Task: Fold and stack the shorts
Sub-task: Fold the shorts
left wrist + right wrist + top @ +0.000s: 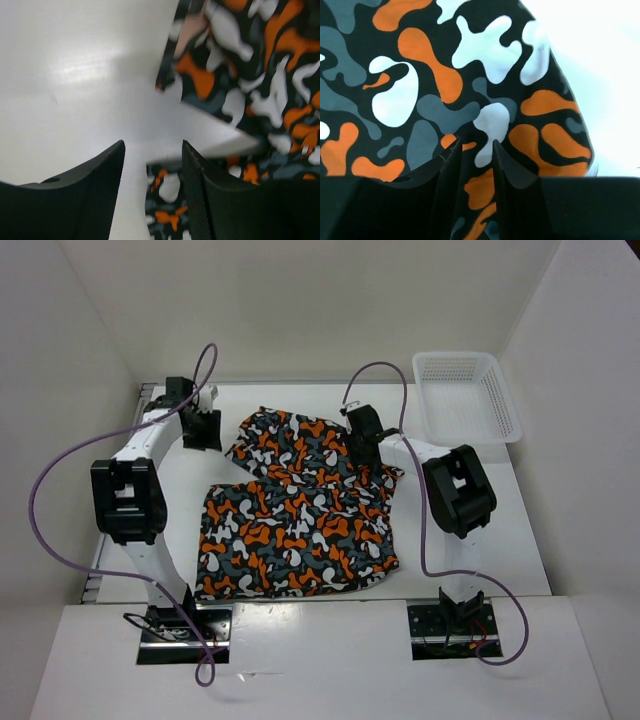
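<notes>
- left tool [153,150]: fingers apart with a medium gap and nothing between them. It hangs over bare table [75,75], just beside the far-left edge of the shorts [300,520].
- right tool [476,150]: narrow gap, tips down on the cloth at the far-right part. Cannot tell if a fold is pinched.
- shorts: mid-table between the arms. Near part lies flat, far part is rumpled.
- handling, my guess: light, thin and floppy, so they sag when lifted and slide on the table. Best pinched at hem or waistband corners, one tool per corner.
- print: orange, black, grey and white blotches, matte.
- table: white, smooth, slightly glossy.
- basket [468,432]: white plastic mesh, far right, apart from the shorts.
</notes>
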`<state>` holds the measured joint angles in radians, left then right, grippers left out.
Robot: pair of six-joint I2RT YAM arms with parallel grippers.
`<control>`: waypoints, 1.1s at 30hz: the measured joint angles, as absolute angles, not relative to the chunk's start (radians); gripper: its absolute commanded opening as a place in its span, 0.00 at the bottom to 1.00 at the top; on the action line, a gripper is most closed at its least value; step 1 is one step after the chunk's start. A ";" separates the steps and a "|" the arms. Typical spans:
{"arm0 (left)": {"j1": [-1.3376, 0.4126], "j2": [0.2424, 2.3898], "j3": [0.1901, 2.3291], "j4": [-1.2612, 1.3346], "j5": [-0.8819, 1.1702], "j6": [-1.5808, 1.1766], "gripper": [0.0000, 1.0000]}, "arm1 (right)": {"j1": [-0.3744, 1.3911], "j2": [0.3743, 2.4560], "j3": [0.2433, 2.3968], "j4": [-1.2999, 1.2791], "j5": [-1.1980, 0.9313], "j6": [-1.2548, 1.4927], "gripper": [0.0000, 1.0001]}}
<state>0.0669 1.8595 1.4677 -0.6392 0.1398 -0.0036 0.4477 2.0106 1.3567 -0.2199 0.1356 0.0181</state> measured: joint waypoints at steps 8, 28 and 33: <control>-0.041 2.069 1.639 -0.518 0.126 -0.004 0.57 | 0.448 1.923 1.311 -0.215 0.160 -0.098 0.38; -0.098 2.135 1.560 -0.381 0.027 -0.007 0.00 | 0.448 1.900 1.230 -0.194 0.196 -0.175 0.39; -0.097 2.100 1.496 -0.316 0.023 -0.006 0.00 | 0.448 1.900 1.203 -0.181 0.210 -0.205 0.39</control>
<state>-0.0975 2.0998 1.4960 -0.3164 0.0227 -0.0059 0.4477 1.9003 1.2030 -0.1806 0.2096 -0.2050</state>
